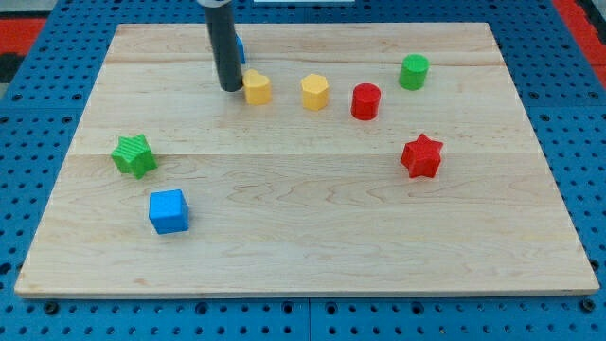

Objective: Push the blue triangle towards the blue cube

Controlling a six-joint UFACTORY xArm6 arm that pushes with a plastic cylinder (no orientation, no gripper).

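My tip (230,88) rests on the board near the view's top left, just left of a yellow block (257,87). The blue triangle (240,49) is mostly hidden behind the rod; only a small blue edge shows just right of the rod, above the tip. The blue cube (169,210) sits at the view's lower left, well below the tip and somewhat left of it.
A green star (133,154) lies left, above the blue cube. A second yellow block (315,92), a red cylinder (365,100) and a green cylinder (414,72) line up toward the right. A red star (422,155) sits at right.
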